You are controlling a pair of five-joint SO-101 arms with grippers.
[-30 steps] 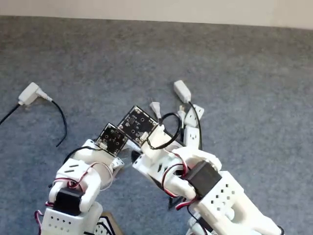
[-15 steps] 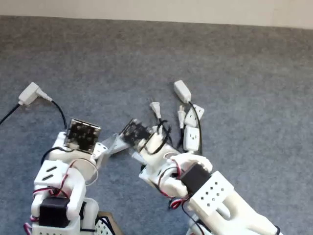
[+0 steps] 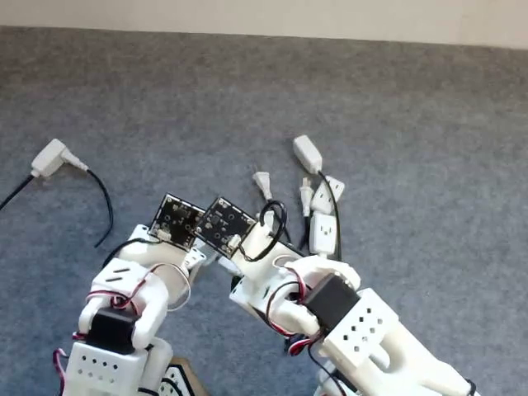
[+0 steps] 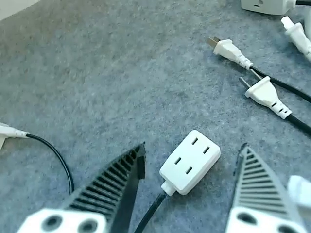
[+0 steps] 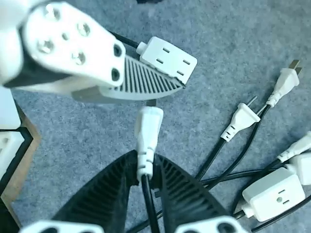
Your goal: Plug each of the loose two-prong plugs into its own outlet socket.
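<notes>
Two-prong plug (image 5: 148, 127) sits clenched in the right gripper (image 5: 146, 159); the left gripper (image 4: 192, 148), fingers released, flanks the outlet socket (image 4: 190, 162); insertion likely needs prongs aligned.

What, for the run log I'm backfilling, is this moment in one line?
left gripper: open over outlet block | right gripper: shut on plug | plug: not yet inserted

The socket (image 4: 190, 161) lies on the table (image 4: 97, 73) between the spread fingers of the left pincer (image 4: 192, 147). The plug (image 5: 147, 128) clamped in the right pincer (image 5: 146, 158) is near that socket. Behind the socket, the near plug (image 4: 265, 92) lies beside the far plug (image 4: 228, 48).
</notes>
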